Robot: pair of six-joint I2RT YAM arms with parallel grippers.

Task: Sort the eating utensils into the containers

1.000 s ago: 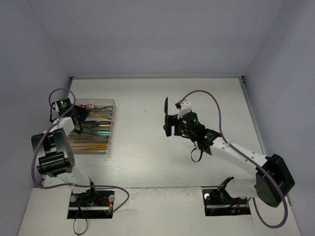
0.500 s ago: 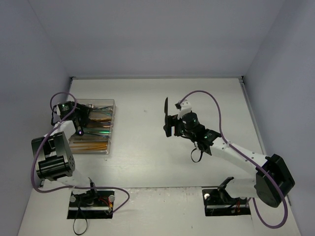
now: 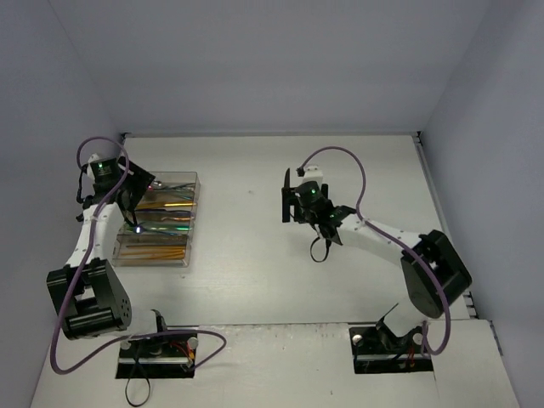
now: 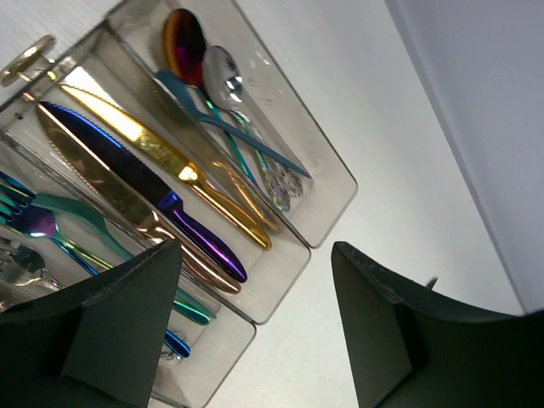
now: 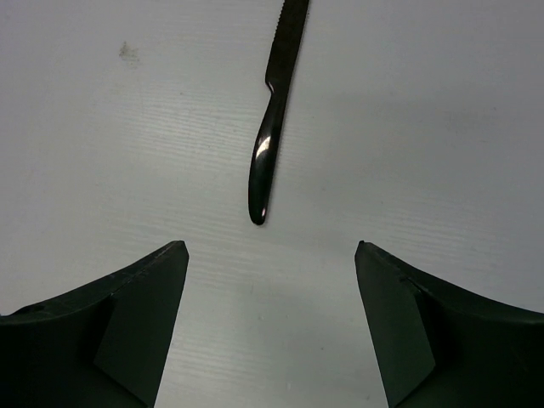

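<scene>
Overhead, the left gripper [image 4: 255,251] hangs over the far-left part of the clear tray [image 3: 196,223], which sits on the left side of the white table [image 3: 255,272], near the left wall. Its two dark fingers [image 4: 119,323] are spread wide with nothing between them. Through its wrist camera three of the tray's long compartments show side by side. The farthest one holds the spoons: a copper spoon [image 4: 183,42] and a silver spoon [image 4: 223,76] with their bowls close together, and a blue spoon [image 4: 242,140] lying aslant across them. The next compartment holds the knives, a gold knife [image 4: 144,136], a blue knife [image 4: 89,140] with an iridescent handle and a copper knife [image 4: 119,204], all lying lengthwise and pressed close to one another. The compartment after that holds teal and blue forks [image 4: 51,217], partly hidden behind the left finger. From above, the nearest compartment shows a bundle of gold chopsticks [image 3: 153,252]. To the right of the tray lies a stretch of bare table. Right of centre, the right gripper [image 5: 269,246] points down at the tabletop, its fingers [image 5: 127,323] likewise set wide apart and holding nothing. Just ahead of that gap, flat on the table and well apart from the tray, lies a black knife [image 5: 270,127]. Its rounded handle end points toward the gripper, its serrated blade runs off the top edge of the wrist view, and neither finger touches it.
</scene>
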